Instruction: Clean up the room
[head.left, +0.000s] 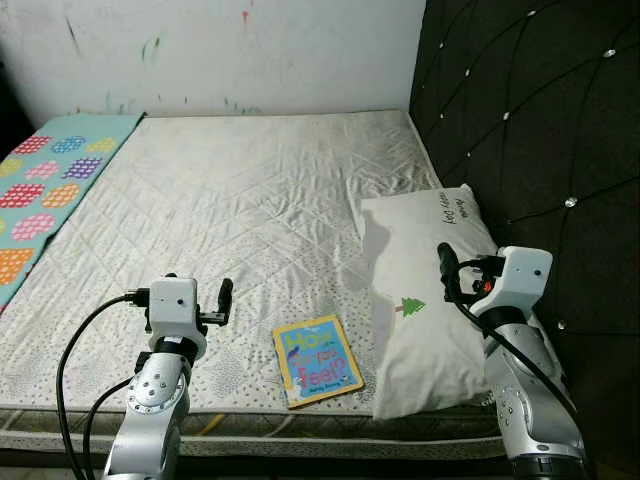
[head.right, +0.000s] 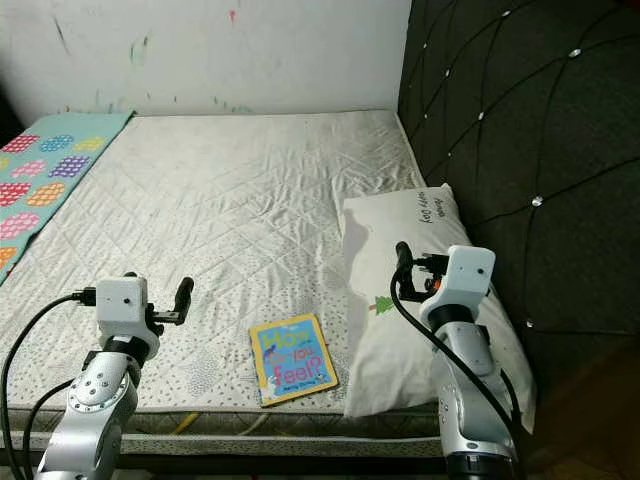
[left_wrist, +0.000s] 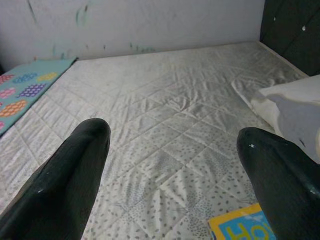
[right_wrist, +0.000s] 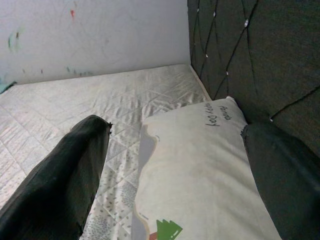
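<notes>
left end effector (left_wrist: 170, 165): fingers spread, empty, over the mattress (head.left: 230, 210) near its front edge | book (head.left: 317, 361): flat, just right of it | right end effector (right_wrist: 175, 165): spread, over the pillow (head.left: 430, 300), contact unclear | blanket (head.left: 45, 190): far left

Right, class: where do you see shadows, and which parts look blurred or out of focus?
Left eye view: sharp, evenly lit; the grey patch on the pillow is printed, not a shadow. Right wrist view: the black fingers are close and soft-edged, and a printed grey strip runs down the pillow. Left wrist view: fingers blurred, the book corner slightly soft.
</notes>
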